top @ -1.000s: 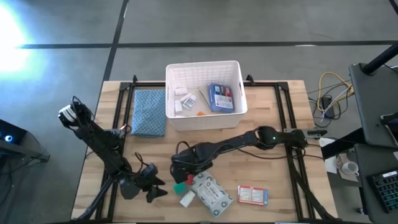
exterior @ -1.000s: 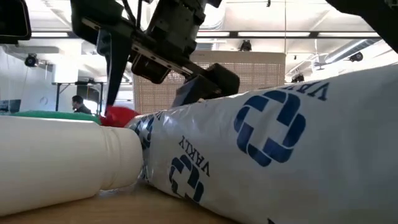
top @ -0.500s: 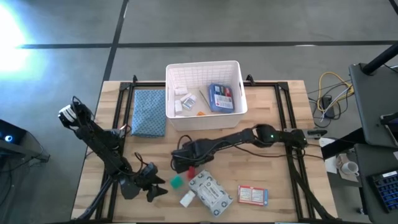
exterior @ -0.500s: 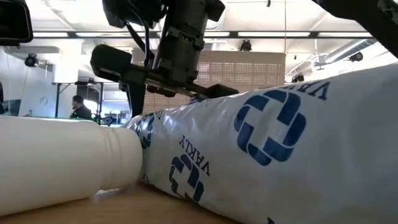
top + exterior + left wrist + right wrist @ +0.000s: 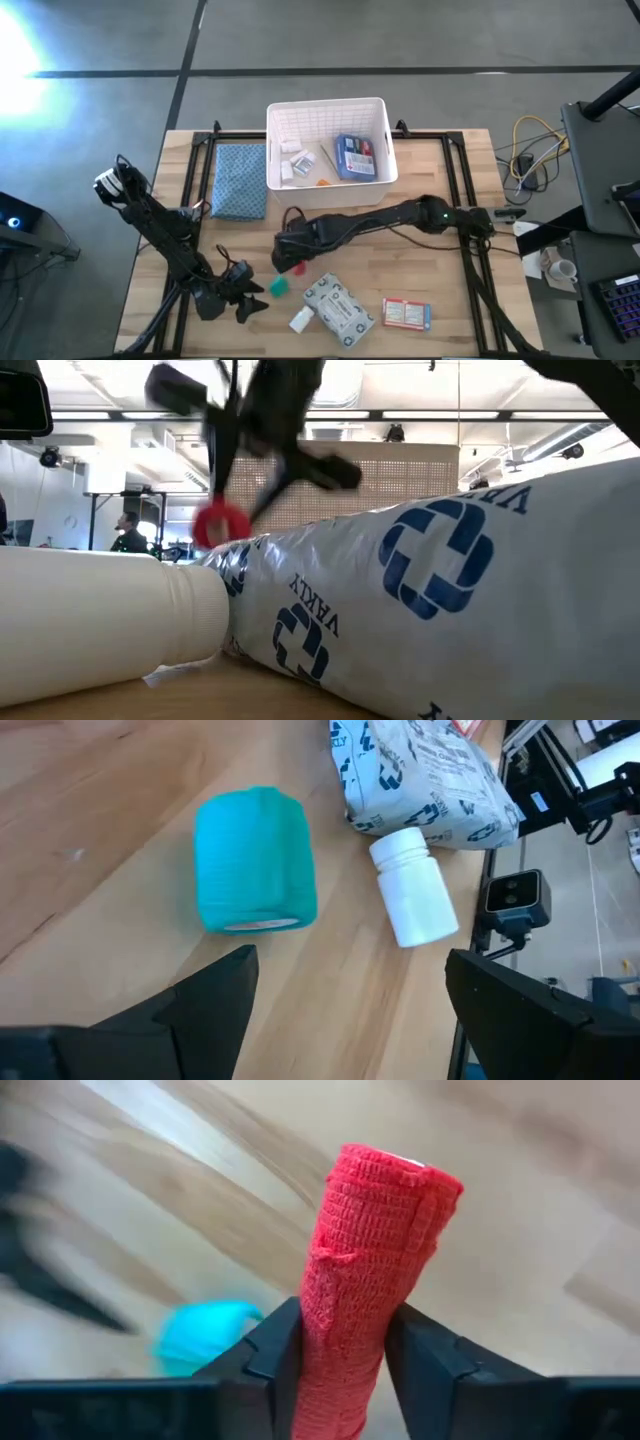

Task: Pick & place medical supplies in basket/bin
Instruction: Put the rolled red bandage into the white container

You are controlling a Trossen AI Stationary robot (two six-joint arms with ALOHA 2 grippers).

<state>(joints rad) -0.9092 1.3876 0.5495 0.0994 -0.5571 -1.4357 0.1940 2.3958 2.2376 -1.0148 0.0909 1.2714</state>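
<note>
My right gripper (image 5: 291, 257) is shut on a red bandage roll (image 5: 375, 1260) above the table's middle, near side of the white bin (image 5: 328, 185). The roll also shows in the low view (image 5: 222, 523). A green roll (image 5: 278, 287) lies on its side next to my open, empty left gripper (image 5: 246, 296), and shows in the left wrist view (image 5: 255, 860). A white pill bottle (image 5: 301, 320) lies on its side against a grey-white packet (image 5: 338, 308). A white-red box (image 5: 406, 313) lies flat to their right. The bin holds a blue pouch (image 5: 355, 156) and small white items. My right gripper pinches the red roll between its two fingers, on the roll's opposite sides at one end (image 5: 340, 1350). The rest of the roll sticks out past the fingertips. The roll is lifted clear of the table.
A blue patterned cloth (image 5: 241, 180) lies flat left of the bin. Black rails (image 5: 190, 200) run along the table's left and right sides. Bare wood lies between the bin and the supplies at the near edge.
My right gripper has risen and gone toward the far edge with the red roll, which is lifted clear from beside the green roll. The gripper has also turned. The green roll has shifted a little toward the far left; the bottle and packet stay where they were.
</note>
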